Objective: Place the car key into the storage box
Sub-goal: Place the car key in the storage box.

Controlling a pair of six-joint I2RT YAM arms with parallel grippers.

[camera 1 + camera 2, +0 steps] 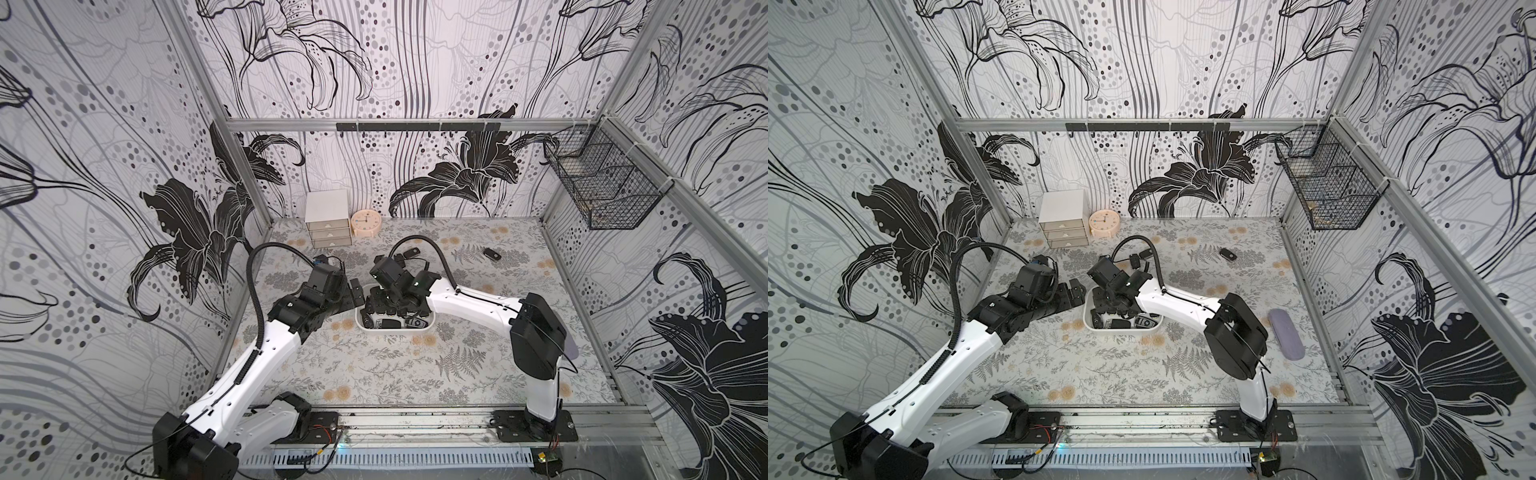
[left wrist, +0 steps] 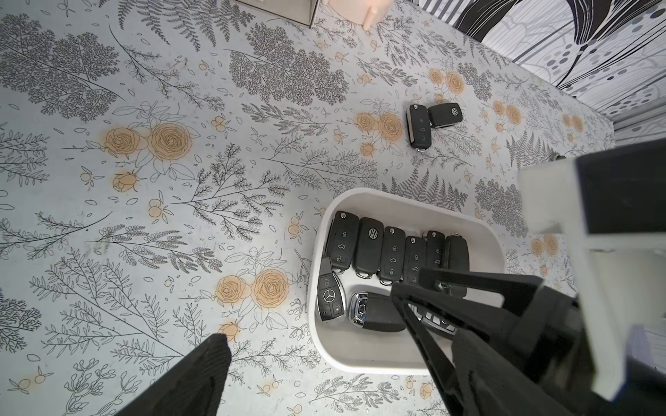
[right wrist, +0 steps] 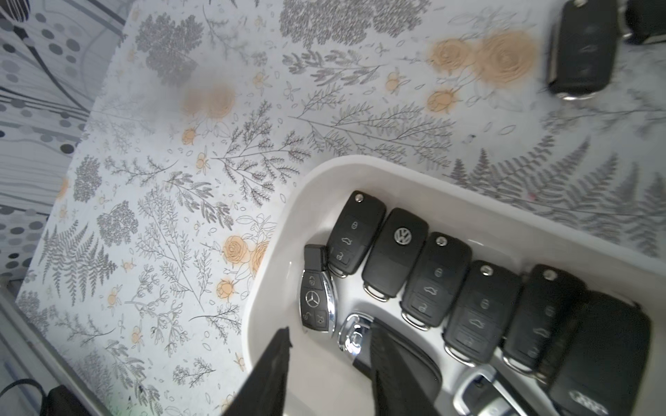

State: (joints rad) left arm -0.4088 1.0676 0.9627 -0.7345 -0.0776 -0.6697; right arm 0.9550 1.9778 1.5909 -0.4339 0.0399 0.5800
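The right gripper (image 3: 329,327) hangs over the storage box (image 3: 360,169), jaws parted and empty, a gap the top views hide; car keys (image 3: 432,281) lie inside. The left gripper (image 2: 306,313) is spread wide beside the box

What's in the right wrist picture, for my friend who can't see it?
A white storage box holds a row of black car keys plus a Mercedes key. The right gripper, open, points into it; another key lies outside on the flowery table.

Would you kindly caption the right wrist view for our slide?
Right gripper above the storage box, car keys lined up inside.
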